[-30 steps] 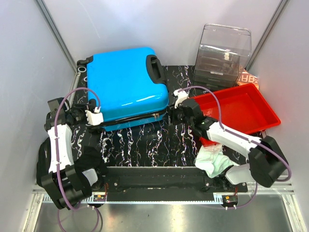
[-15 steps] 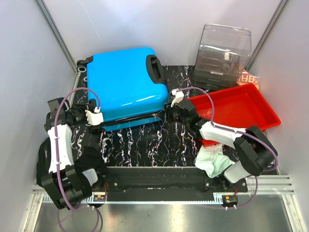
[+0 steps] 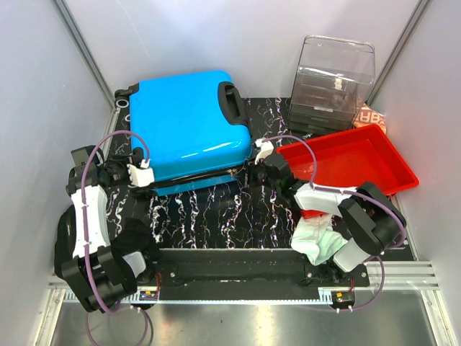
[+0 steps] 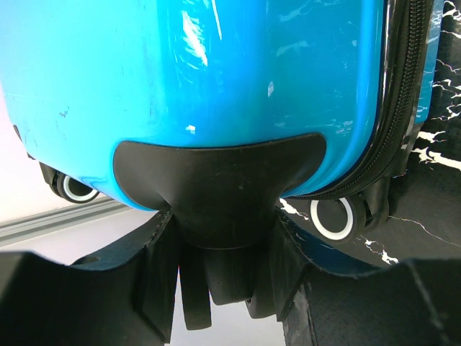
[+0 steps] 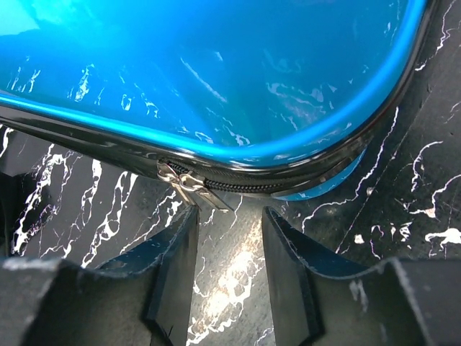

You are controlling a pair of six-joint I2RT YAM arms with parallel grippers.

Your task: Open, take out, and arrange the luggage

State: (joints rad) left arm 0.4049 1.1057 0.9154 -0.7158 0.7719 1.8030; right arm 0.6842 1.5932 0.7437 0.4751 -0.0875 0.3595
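Note:
The luggage is a bright blue hard-shell suitcase lying flat and zipped shut at the back left, with its black handle on the right side. My left gripper is shut on the black wheel housing at the near-left corner, and a black-and-white wheel sits beside it. My right gripper is open and empty at the near-right corner. In the right wrist view its fingers stand just below the silver zipper pulls, without touching them.
A red plastic tray lies at the right, just behind my right arm. A clear drawer box stands at the back right, with an orange packet beside it. A white and green cloth lies by the right arm's base. Walls close in on both sides.
My right gripper has come down slightly by the suitcase's near-right corner at the zipper. The left arm and the suitcase have not moved.

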